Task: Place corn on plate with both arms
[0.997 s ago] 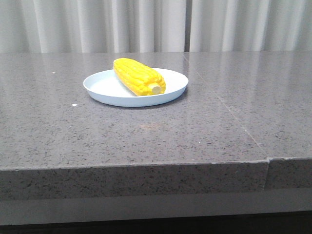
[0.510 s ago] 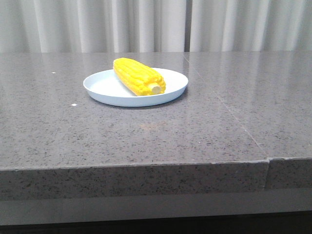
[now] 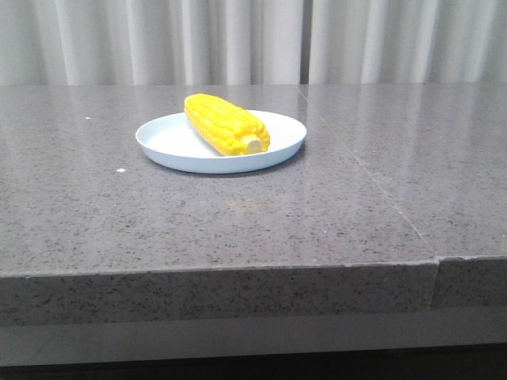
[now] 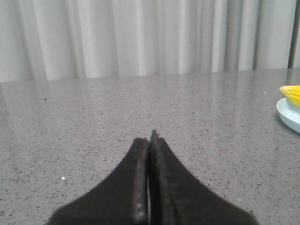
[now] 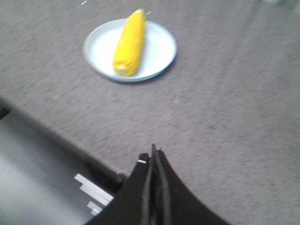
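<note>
While the corn [image 3: 226, 124] is lying across the plate [image 3: 170, 141], both arms are keeping well clear of it, and neither is showing in the front view at all. The cob is resting diagonally, its pale stub end pointing toward the near rim and its tapered tip reaching over the far rim, so the plate is carrying it from below and nothing needs to steady it. The plate itself is sitting on the grey speckled bench [image 3: 253, 229], toward the left of centre and back from the front edge.

Seen from its wrist camera, the left hand [image 4: 150, 136] is hovering low over bare bench with its two fingers pressed together and nothing between them; the plate's edge and a sliver of corn are only just peeking in at the side of that view. The right hand [image 5: 153, 152] is likewise pinched closed and empty, hanging near the bench's front edge with the plate and corn well apart from it, though that picture is somewhat blurred.

Judging from this layout, the placing step is looking complete: the corn is on the plate, and the closed, empty hands are sitting where they cannot nudge it.
</note>
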